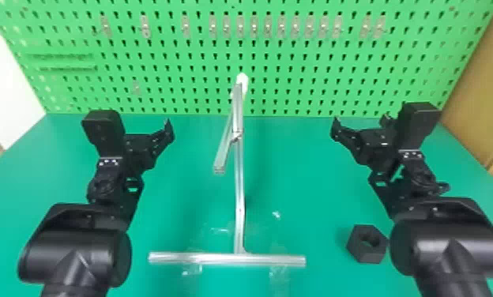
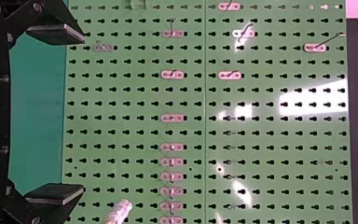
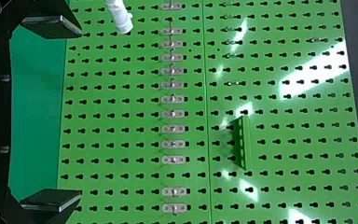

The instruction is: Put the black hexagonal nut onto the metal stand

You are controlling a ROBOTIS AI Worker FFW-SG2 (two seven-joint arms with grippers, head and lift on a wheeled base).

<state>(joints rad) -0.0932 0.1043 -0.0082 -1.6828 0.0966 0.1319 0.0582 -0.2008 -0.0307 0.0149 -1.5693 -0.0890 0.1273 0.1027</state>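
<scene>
Leftmost from where I stand, the robot's left gripper [image 1: 147, 136] hangs over the green table [image 1: 186, 197], its black fingers spread wide. In the middle stands the metal stand [image 1: 239, 189], a slim silvery post on a straight foot bar, with a slanting arm and a white tip up top (a bit like a bent street lamp), before a green pegboard [image 1: 317, 91]. Further right, the right gripper [image 1: 360, 122] is also wide open. Nearer the robot, the black hexagonal nut [image 1: 366, 249] rests on the table, hole facing up.
</scene>
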